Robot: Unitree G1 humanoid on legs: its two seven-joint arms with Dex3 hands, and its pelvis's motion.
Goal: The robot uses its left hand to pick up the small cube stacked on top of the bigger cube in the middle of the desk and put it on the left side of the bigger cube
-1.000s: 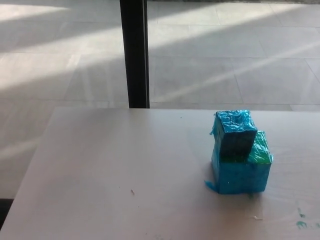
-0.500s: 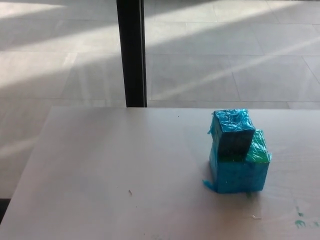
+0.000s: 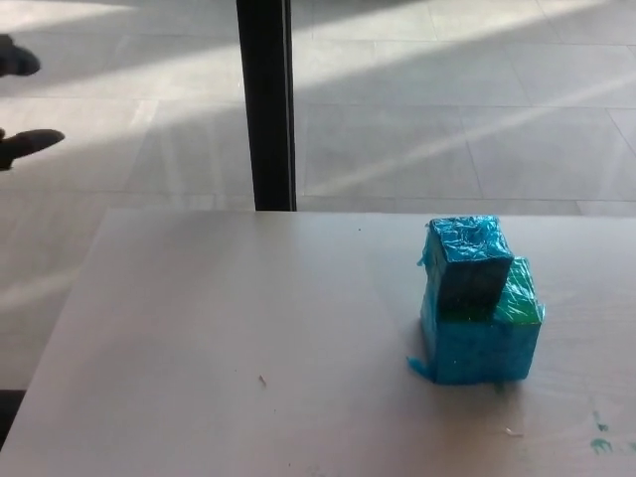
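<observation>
A small cube [image 3: 467, 260] wrapped in shiny blue tape sits on top of a bigger blue cube [image 3: 485, 344] with a green top, toward its left rear part. The stack stands on the pale desk [image 3: 238, 328], right of the middle. Only my left hand shows in the head view.
A black vertical post [image 3: 266, 104] rises behind the desk's far edge. Beyond it lies a tiled floor with bands of sunlight. My left hand's dark fingers [image 3: 28, 144] show above that floor at the far left. Small green flecks [image 3: 598, 443] mark the desk's near right corner.
My left hand's dark fingers have come into view at the upper left. The picture shifted slightly, so the camera moved; the cubes stay stacked as before.
</observation>
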